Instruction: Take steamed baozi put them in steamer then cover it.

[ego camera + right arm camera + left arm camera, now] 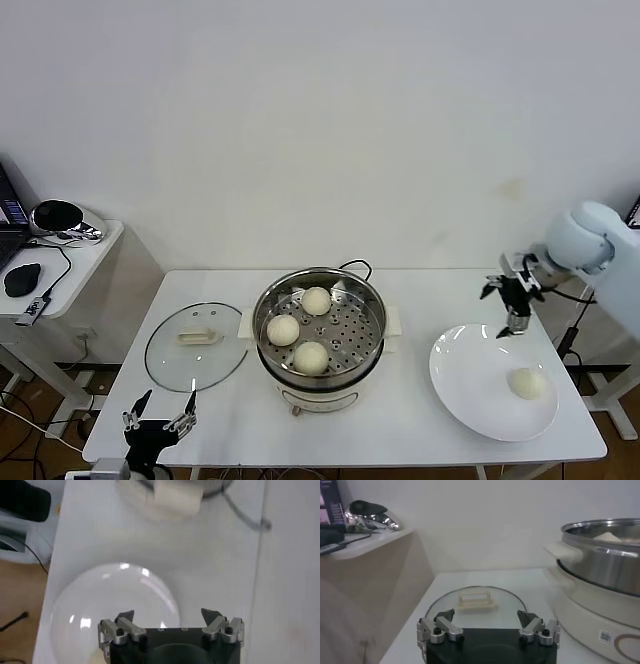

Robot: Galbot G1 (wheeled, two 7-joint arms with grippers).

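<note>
So three buns are already sitting on the perforated tray inside the steamer, which is taking up the middle of the head view. The fourth bun is lying on the white plate at the lower right of the frame, over toward the plate's right side.

The right gripper is hanging just above the upper edge of that plate, so the last bun is sitting down and a bit to the right of it in the head view, near but not touching. A bun's round, so there's no long axis to line up with; I'd guess it can be pinched from any angle. The right arm is clearly the closer one; the left is way over on the other side of the steamer.

Right gripper's jaws are standing wide apart and holding nothing; in its own wrist view you're only seeing plate and bare table between the fingers.

The left gripper is waiting at the bottom left of the head view, also spread wide and empty, just below the glass lid, which is lying flat on the table left of the steamer with its cream handle facing up
</note>
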